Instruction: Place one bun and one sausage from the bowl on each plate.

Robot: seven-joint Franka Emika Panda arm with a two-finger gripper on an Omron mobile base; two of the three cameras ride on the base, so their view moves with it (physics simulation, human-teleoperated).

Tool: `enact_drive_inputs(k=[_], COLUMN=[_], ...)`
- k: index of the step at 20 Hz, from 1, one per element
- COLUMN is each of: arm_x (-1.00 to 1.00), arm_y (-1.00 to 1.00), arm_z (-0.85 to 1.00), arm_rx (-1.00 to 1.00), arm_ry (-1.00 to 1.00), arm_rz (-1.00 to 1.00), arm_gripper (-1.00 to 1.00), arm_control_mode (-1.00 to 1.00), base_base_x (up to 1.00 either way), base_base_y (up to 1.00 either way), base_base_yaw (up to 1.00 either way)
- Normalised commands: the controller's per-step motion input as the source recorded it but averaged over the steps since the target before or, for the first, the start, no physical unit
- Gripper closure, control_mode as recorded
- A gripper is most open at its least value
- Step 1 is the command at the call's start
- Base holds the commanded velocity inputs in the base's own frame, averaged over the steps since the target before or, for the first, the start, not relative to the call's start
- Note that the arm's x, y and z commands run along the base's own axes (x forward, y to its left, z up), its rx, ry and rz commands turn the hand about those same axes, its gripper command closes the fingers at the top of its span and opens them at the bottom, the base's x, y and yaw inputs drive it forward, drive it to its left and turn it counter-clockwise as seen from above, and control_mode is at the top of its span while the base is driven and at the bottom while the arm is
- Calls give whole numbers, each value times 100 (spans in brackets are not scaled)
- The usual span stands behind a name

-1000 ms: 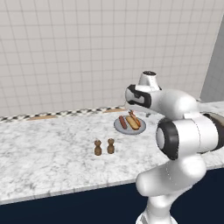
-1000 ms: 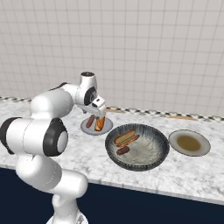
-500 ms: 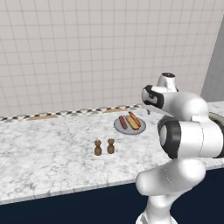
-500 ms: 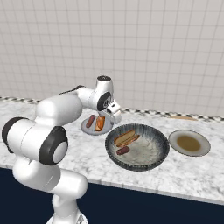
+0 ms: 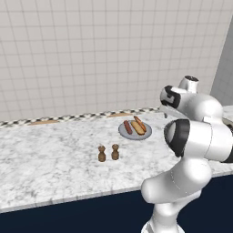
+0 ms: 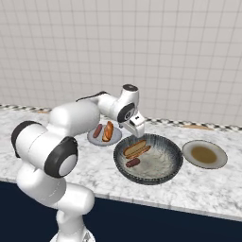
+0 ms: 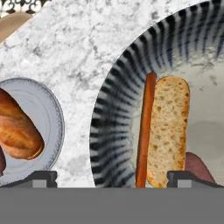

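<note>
Left base view: a small grey plate [image 5: 135, 131] carrying a bun and a sausage sits mid-bench, two brown shakers [image 5: 108, 153] nearer the front edge — open marble [image 5: 50, 159] all around.

Right base view: the pincer [image 6: 136, 124] hangs open over the rim of the wide, dark bowl [image 6: 171, 163], which holds a bun [image 6: 135, 148] and a sausage [image 6: 133, 162]; a second plate [image 6: 205, 154] lies just beside it.

Hand view: the fingertips [image 7: 42, 177] stand wide apart — ribbed bowl wall, porous bun, smooth sausage below.

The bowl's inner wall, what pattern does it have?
Dark and pale radial stripes on the bowl, clearest in the hand view.
</note>
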Motion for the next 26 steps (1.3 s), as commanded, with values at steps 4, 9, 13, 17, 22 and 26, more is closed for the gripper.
enact_drive_inputs(k=[4,9,13,17,22,26], arm_x=[-5,-24,-3,0,0,0], arm_y=[-19,-29,-28,-43,-21,-1], arm_z=[-11,-33,-25,-29,-14,-16], arm_rx=[0,0,2,9,12,11], arm_ry=[0,0,0,-2,0,-3], arm_rz=[0,0,0,0,0,0], arm_gripper=[-100,-100,-100,-100,-100,-100], arm_control_mode=[-100,-100,-100,-100,-100,-100], base_base_x=[0,0,0,0,0,0], base_base_y=[0,0,0,0,0,0], base_base_yaw=[0,0,0,0,0,0])
